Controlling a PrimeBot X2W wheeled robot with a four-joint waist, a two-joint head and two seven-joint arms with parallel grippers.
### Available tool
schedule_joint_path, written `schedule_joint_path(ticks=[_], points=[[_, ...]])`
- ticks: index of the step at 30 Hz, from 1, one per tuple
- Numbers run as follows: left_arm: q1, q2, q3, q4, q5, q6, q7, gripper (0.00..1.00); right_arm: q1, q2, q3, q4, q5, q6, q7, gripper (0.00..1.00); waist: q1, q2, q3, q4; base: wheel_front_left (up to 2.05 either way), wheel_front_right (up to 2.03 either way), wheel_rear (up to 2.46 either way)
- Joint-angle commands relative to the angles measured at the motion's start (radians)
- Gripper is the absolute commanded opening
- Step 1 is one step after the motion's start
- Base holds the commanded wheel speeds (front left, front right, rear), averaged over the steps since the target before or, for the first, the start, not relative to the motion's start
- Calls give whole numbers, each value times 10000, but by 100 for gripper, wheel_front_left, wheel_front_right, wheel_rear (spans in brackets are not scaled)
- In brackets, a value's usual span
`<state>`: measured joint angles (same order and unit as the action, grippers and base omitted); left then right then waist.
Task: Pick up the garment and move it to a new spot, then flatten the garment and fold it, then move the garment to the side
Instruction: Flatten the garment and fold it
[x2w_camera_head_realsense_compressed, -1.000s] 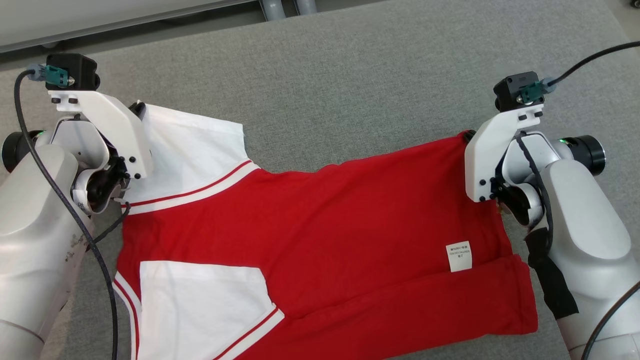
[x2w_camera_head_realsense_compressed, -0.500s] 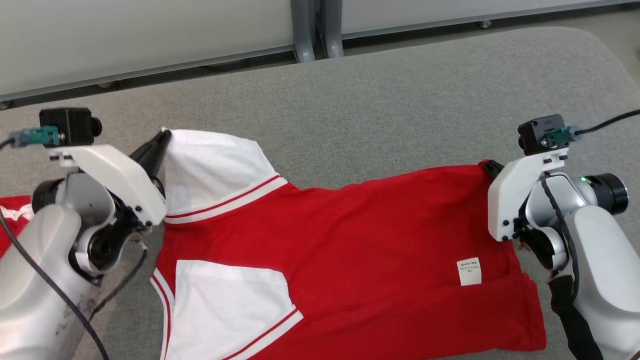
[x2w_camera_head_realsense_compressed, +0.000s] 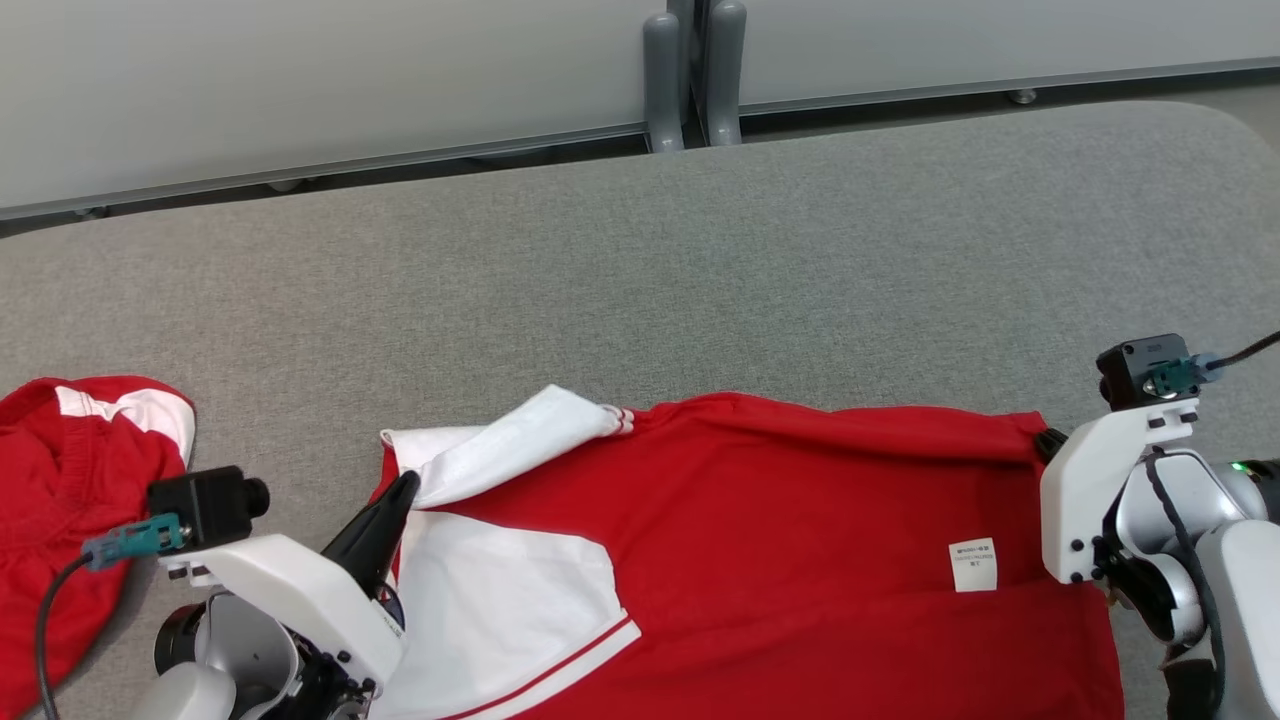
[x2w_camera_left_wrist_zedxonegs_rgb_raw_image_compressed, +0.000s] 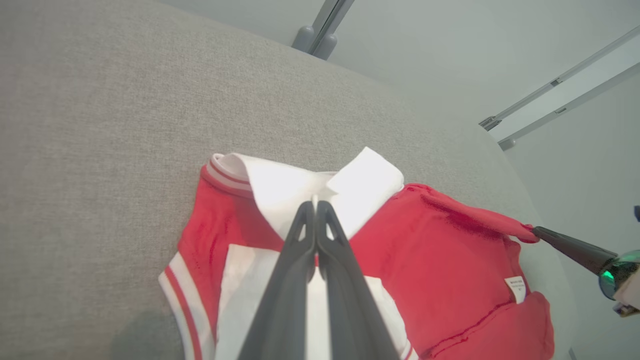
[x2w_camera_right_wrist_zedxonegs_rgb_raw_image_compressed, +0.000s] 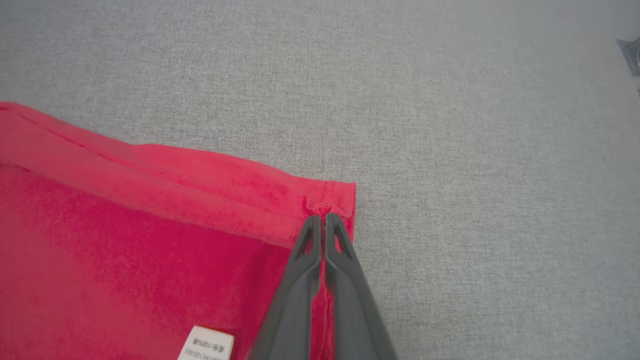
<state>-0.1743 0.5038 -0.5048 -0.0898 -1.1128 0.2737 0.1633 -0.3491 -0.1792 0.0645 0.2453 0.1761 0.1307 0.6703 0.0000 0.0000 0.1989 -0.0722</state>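
garment (x2w_camera_head_realsense_compressed: 800, 540) on grey desk (x2w_camera_head_realsense_compressed: 700, 280), near front edge. left pincer (x2w_camera_left_wrist_zedxonegs_rgb_raw_image_compressed: 316, 205) clamped on white sleeve (x2w_camera_left_wrist_zedxonegs_rgb_raw_image_compressed: 280, 182), right pincer (x2w_camera_right_wrist_zedxonegs_rgb_raw_image_compressed: 324, 217) clamped on red hem corner (x2w_camera_right_wrist_zedxonegs_rgb_raw_image_compressed: 337, 196). cloth light, limp, sags between grips; best held at corners, kept taut.

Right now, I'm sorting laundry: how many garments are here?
2. One red-and-white shirt at centre, held by the left tool and right tool; one crumpled red garment at the head view's left edge. Others may be hidden.

Left gripper (x2w_camera_left_wrist_zedxonegs_rgb_raw_image_compressed: 316, 206) pinches the white sleeve (x2w_camera_left_wrist_zedxonegs_rgb_raw_image_compressed: 280, 182) of the garment (x2w_camera_left_wrist_zedxonegs_rgb_raw_image_compressed: 450, 260) on the grey table (x2w_camera_left_wrist_zedxonegs_rgb_raw_image_compressed: 100, 125); right gripper (x2w_camera_left_wrist_zedxonegs_rgb_raw_image_compressed: 539, 232) grips its red far corner.
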Motion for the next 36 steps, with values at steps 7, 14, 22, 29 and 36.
schedule_joint_path(ticks=[7, 14, 22, 29, 36], points=[[1131, 115, 467, -845, -430, 379, -436, 0, 849, -133, -589, -648, -94, 2, 439, 0, 0, 0, -235, 297, 0, 0, 0], [2203, 206, 757, -1354, -816, 482, -696, 0, 1383, -216, -736, -1208, 83, 2, 876, 0, 0, 0, -456, 353, 0, 0, 0], [3307, 162, 864, -1847, -1209, 550, -831, 0, 1972, -413, -947, -1615, 93, 2, 1301, 0, 0, 0, -720, 517, 0, 0, 0], [3575, 112, 581, -1605, -1289, 604, -616, 0, 2453, -486, -1022, -1856, 103, 2, 1635, 0, 0, 0, -779, 593, 0, 0, 0], [3727, 104, 594, -1352, -1387, 767, -548, 0, 2549, -620, -920, -1693, -154, 2, 1731, 0, 0, 0, -759, 597, 0, 0, 0]])
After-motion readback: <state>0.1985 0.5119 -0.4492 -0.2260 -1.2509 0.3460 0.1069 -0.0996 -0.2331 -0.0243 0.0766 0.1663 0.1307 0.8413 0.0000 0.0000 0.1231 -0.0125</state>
